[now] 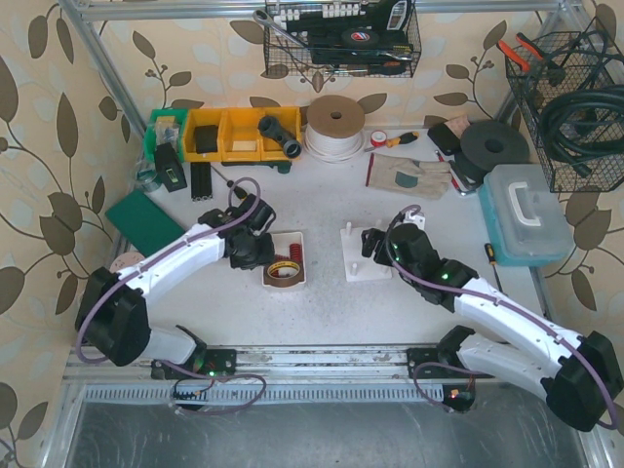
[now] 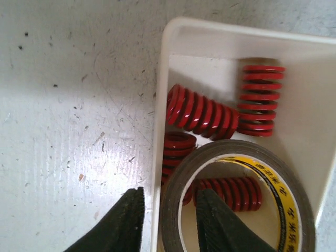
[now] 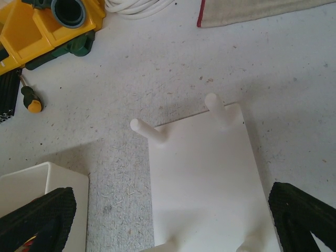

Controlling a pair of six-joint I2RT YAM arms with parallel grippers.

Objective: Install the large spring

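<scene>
1. While both arms reach low over the counter (image 2: 68,105), the left gripper (image 2: 168,224) straddles one side wall of the white tray (image 2: 163,79). Its fingers are apart, one outside the tray and one above it.
2. The large spring (image 2: 202,113) lies on its side inside the tray, just past the tape roll and next to other red springs (image 2: 260,100).
3. To the right of the tray, the right gripper (image 3: 170,226) is spread wide over the white peg board (image 3: 205,178), holding nothing.

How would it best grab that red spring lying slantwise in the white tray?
Probably across its middle coils, from above: the slanted spring lies on its side, uncovered, while the tape roll sits over others and the tray wall crowds its end.
</scene>
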